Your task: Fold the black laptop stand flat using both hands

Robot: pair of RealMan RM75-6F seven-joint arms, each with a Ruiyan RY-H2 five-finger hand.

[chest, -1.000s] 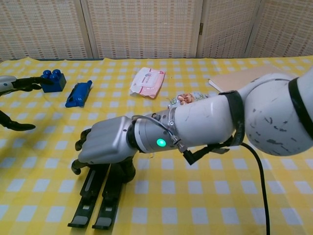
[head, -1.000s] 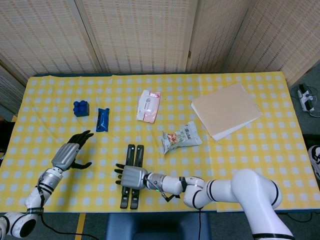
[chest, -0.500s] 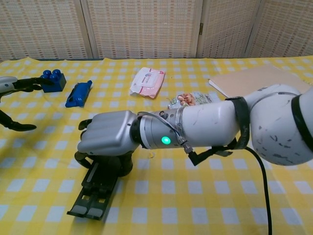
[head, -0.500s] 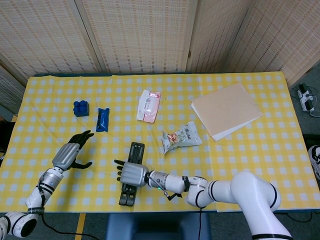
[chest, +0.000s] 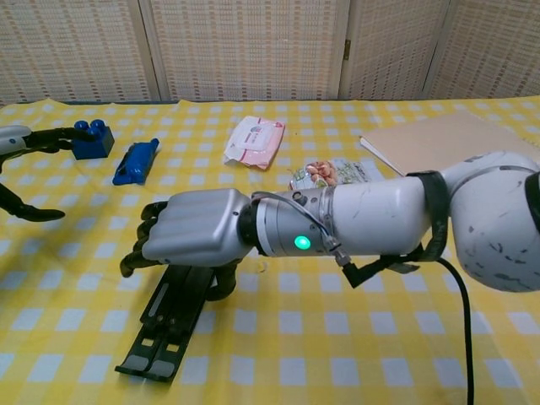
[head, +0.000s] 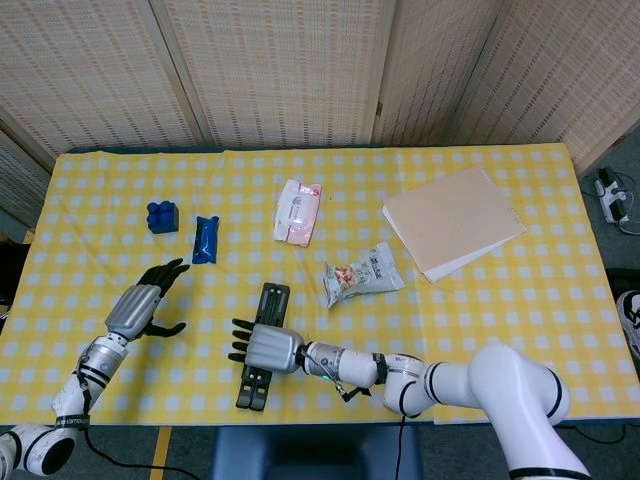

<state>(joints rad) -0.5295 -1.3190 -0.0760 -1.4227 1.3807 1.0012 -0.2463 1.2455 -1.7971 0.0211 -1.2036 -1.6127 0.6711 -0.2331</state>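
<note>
A: Where is the laptop stand (head: 260, 345)?

B: Near the front edge of the tabletop (head: 500, 300), lying almost flat, its two rails drawn side by side. The right robot hand (head: 262, 349) sits over its middle, fingers opened out past the left side; the chest view suggests their tips are clear of it, though whether the hand touches it elsewhere I cannot tell.

A: And the other one?

B: The left robot hand (head: 140, 310) hangs well off to the left, fingers spread, holding nothing (not helping at all just now).

A: What could go wrong?

B: I'd judge that pressing with one hand alone may skid the stand toward the edge, or tip its far end up, since nothing braces it. The checked cloth could also bunch under it.

A: Anything in the way?

B: Not close. A snack bag (head: 362, 274) lies just beyond on the right, a pink wipes pack (head: 297, 211) farther back, a blue packet (head: 204, 238) and blue brick (head: 162, 216) near the left hand's path, and tan folders (head: 452, 220) far right.
</note>
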